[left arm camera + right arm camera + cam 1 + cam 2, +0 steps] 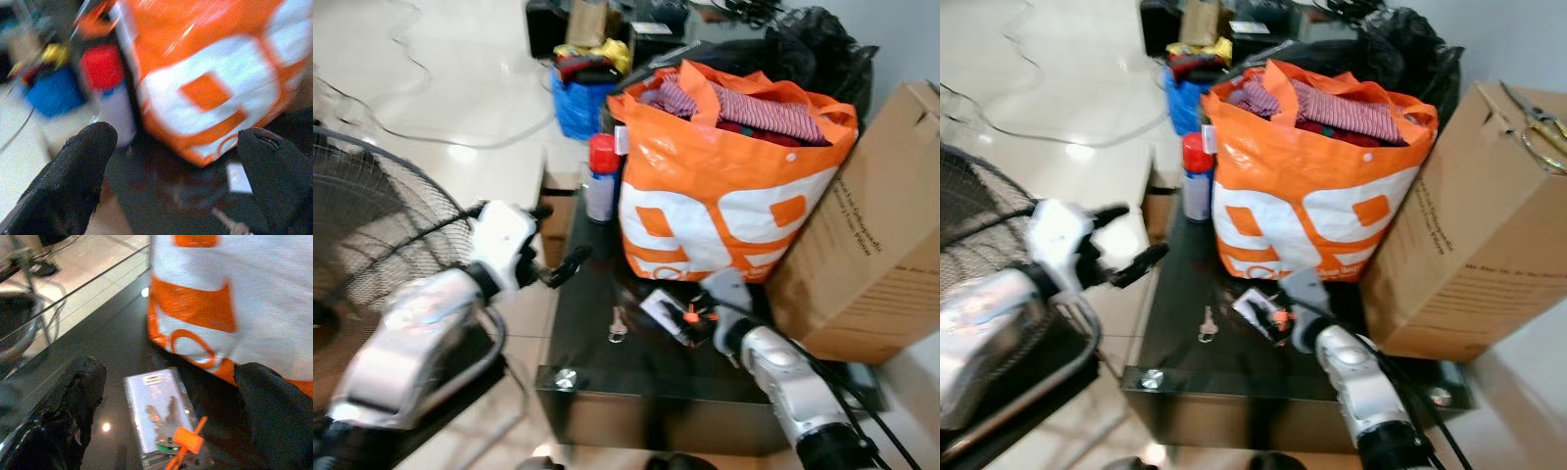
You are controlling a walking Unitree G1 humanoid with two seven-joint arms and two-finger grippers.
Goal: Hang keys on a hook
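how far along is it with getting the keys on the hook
Nothing looks done yet: the keys with the orange tag lie on a small clear packet on the dark glass table, beside the orange bag. In hand: the right gripper hangs open just above them, a finger on each side. The left gripper is open near the table's edge. Left: gripping, lifting, and finding a hook.

keys (168,428) | orange tag | flat on clear packet | dark tabletop
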